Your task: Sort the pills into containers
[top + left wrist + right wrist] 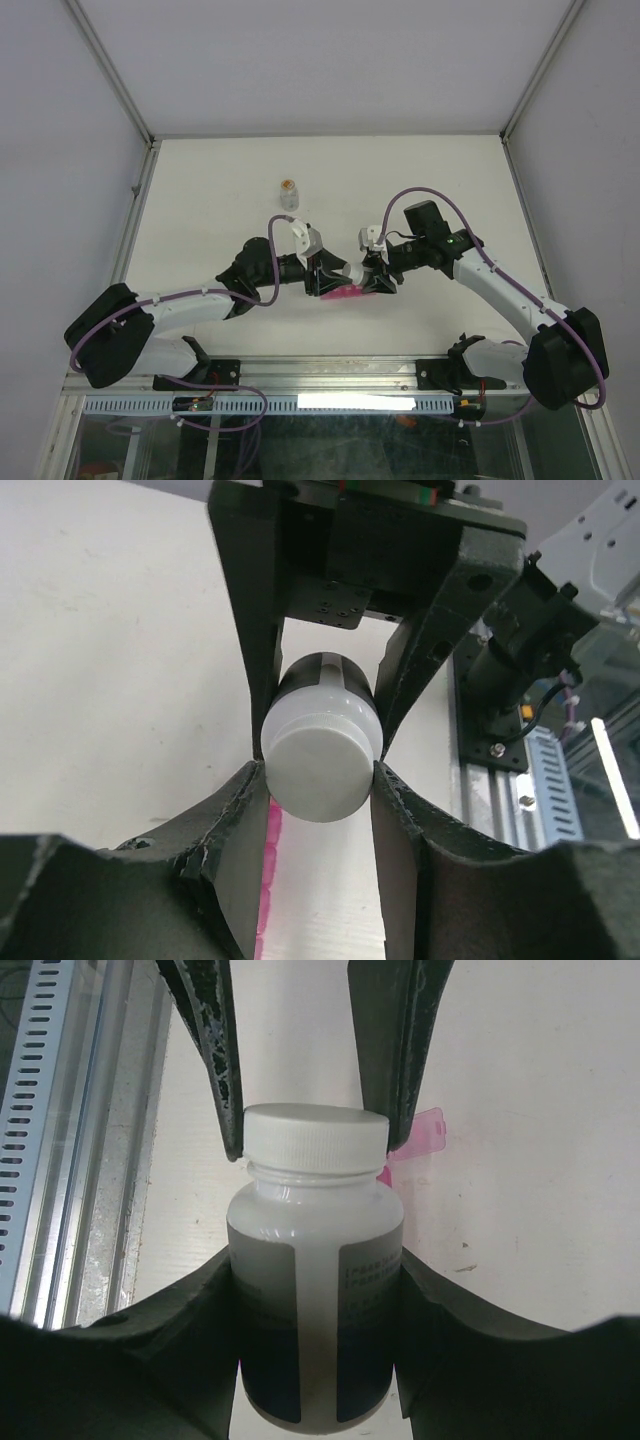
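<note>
**Two grippers share one bottle, with the organiser under the fingertips**
The right gripper clamps the body of the white-capped bottle and the left gripper pinches its cap. The pink pill organiser lies just below both sets of fingertips, mostly hidden. It looks light, thin, stiff and likely to slide, so it is best gripped across its long sides.
</note>
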`<action>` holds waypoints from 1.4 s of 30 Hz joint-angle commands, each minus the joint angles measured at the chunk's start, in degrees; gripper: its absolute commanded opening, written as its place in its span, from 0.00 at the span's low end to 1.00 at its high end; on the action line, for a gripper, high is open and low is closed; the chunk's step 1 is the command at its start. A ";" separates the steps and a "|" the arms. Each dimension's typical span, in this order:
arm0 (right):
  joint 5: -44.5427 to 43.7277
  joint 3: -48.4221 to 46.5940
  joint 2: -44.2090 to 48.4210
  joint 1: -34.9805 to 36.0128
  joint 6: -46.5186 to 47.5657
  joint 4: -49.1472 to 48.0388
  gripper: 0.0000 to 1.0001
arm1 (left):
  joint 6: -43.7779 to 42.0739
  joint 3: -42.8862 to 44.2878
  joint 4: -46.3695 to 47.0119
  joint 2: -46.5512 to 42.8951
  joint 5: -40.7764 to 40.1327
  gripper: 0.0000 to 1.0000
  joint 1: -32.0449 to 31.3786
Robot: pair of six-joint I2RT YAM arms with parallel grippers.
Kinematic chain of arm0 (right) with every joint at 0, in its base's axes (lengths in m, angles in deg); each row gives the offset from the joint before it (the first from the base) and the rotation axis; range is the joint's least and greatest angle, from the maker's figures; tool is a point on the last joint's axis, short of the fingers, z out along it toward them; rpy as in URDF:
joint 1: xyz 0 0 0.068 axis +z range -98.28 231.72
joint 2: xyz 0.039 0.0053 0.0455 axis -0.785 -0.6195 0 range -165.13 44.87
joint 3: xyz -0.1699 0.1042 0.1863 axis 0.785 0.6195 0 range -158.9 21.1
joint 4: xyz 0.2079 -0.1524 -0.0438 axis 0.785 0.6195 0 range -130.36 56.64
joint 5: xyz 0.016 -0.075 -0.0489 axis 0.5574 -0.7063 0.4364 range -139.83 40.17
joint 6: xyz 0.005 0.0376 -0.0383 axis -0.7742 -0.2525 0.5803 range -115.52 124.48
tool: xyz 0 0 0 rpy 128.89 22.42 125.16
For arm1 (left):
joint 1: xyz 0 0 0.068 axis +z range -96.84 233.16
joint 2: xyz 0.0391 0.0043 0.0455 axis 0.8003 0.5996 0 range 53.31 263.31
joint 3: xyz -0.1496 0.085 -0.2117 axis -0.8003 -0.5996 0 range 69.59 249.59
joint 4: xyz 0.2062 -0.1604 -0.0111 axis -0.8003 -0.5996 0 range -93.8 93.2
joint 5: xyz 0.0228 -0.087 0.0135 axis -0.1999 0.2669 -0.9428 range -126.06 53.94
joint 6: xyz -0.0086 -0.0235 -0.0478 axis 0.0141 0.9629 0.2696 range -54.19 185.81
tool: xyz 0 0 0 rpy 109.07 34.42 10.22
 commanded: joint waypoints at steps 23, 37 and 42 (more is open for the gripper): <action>-0.64 -1.30 0.56 -0.46 -2.74 -2.66 0.00 | 47.92 4.46 -19.75 -10.86 -29.00 0.00 0.32; 5.59 -3.37 1.66 -5.11 -11.06 -4.60 0.00 | 40.12 -2.12 -42.94 -11.65 -53.11 0.23 10.60; 7.85 -5.53 5.51 -9.40 -22.29 -11.11 0.00 | 41.51 -1.66 -44.29 -8.36 -55.98 0.27 11.91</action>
